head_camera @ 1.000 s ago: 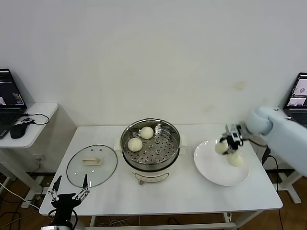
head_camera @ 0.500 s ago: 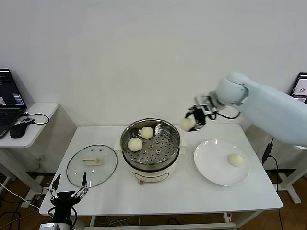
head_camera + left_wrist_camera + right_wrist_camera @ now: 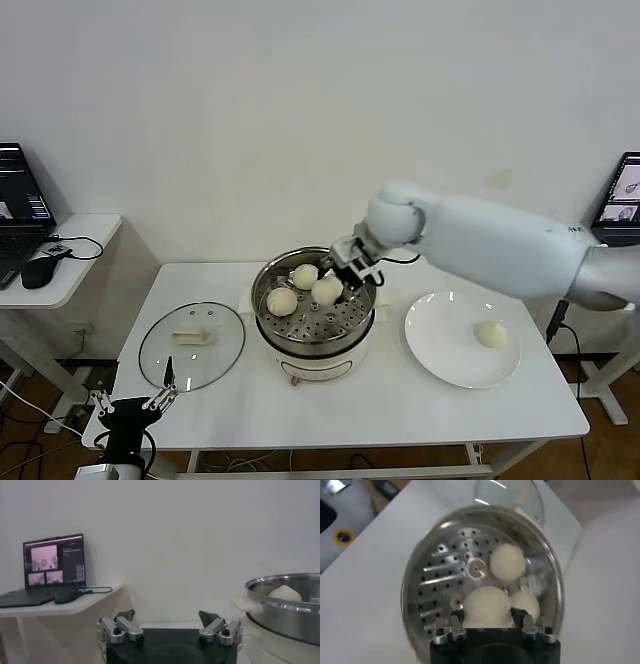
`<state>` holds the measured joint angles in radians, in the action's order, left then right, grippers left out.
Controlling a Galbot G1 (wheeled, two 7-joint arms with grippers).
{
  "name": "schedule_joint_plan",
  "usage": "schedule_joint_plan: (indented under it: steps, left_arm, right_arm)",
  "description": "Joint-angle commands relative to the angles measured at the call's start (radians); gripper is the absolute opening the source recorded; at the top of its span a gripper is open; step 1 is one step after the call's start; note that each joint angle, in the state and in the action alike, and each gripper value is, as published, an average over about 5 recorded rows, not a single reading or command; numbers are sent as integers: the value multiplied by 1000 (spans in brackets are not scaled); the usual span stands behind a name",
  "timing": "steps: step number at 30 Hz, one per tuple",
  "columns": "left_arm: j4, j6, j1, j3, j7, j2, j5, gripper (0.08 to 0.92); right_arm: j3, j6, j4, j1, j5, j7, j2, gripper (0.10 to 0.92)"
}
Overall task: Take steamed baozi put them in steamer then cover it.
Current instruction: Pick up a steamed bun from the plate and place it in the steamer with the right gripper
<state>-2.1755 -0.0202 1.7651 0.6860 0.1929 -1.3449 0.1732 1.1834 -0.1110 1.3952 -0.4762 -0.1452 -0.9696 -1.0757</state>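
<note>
Over steamer (image 3: 314,312), right claw (image 3: 335,277) widely parted, gripping baozi (image 3: 327,290).

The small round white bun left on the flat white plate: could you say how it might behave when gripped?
The small round white bun looks soft, so the jaws would probably dent it. Being round on a smooth flat white plate, it could roll if nudged. It seems light.
</note>
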Motion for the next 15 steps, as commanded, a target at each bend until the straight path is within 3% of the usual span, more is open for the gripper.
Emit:
schedule_joint_plan:
  steps: [1, 15]
  left_arm:
    - [-1, -2, 1, 0, 0, -2, 1, 823]
    - [13, -3, -14, -8, 1, -10, 2, 823]
  right_arm:
    - [97, 192, -35, 13, 162, 48, -113, 617]
    - [113, 279, -44, 25, 187, 53, -119, 628]
